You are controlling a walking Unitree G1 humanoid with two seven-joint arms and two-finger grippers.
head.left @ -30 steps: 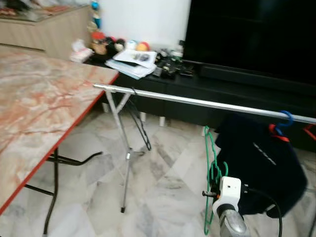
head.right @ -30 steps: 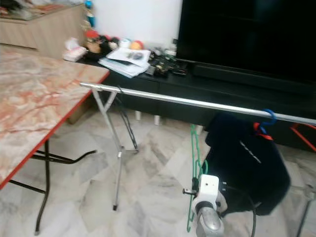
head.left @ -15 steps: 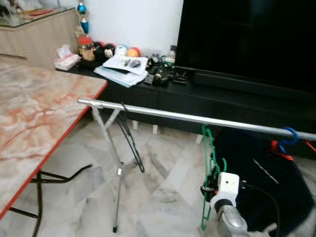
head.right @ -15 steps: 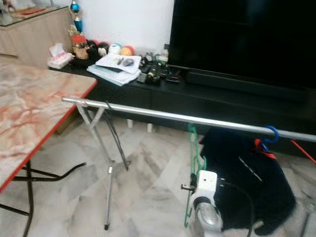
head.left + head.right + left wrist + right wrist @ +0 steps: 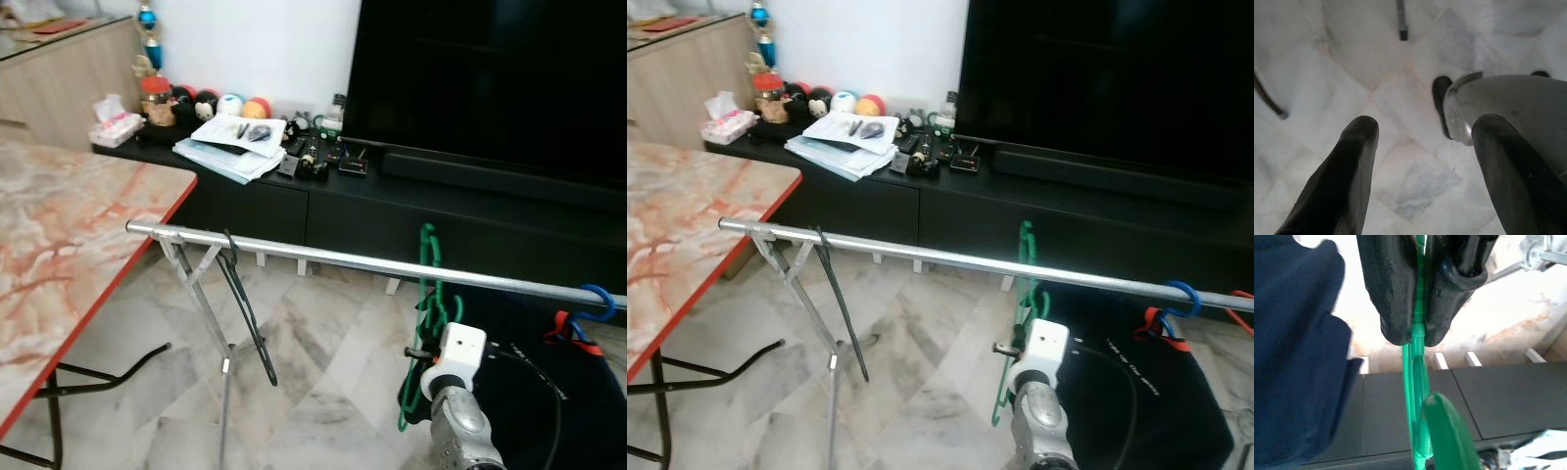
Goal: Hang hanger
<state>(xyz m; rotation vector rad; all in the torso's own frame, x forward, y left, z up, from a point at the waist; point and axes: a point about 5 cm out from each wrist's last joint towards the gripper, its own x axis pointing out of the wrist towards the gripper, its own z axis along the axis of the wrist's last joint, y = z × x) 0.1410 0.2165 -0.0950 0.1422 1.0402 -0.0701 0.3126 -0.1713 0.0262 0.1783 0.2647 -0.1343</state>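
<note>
The green hanger (image 5: 427,313) stands upright just at the silver rail (image 5: 353,260) of a folding clothes rack, one end of its body rising above the bar and the rest dropping below it; whether the hook touches the rail cannot be told. The right pincer (image 5: 1415,325) is clamped on the hanger's thin green edge, both black fingers (image 5: 1388,289) pressed flat against it, with the arm's white wrist block (image 5: 458,351) just beneath the bar. Further along the rail to the right a dark navy garment (image 5: 1146,401) hangs from a blue hook (image 5: 594,299). A black hanger (image 5: 247,313) dangles near the rail's left end. The left pincer (image 5: 1422,137) hangs over the marble floor (image 5: 1352,58), fingers spread apart. A marble-topped counter (image 5: 69,235) with a red edge stands to the left, and a black TV cabinet (image 5: 392,211) lies behind.
</note>
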